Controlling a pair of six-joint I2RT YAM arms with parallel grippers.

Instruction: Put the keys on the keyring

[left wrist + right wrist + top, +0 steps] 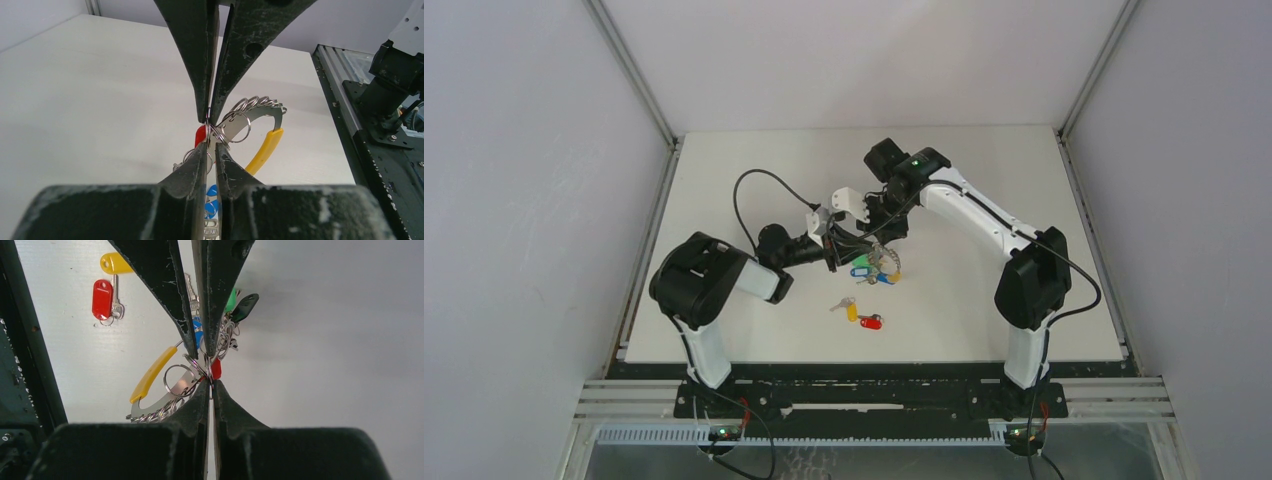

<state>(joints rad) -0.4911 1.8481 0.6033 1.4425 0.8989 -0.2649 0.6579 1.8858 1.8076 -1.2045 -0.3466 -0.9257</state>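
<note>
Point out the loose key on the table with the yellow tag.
The yellow-tagged key, lying left of the red-tagged key in the top view; only its tag is yellow.

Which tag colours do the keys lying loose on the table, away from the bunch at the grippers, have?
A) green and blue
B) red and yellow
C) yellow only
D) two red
B: the right wrist view shows a red-tagged key and a yellow-tagged key lying side by side on the table, apart from the keyring.
</note>
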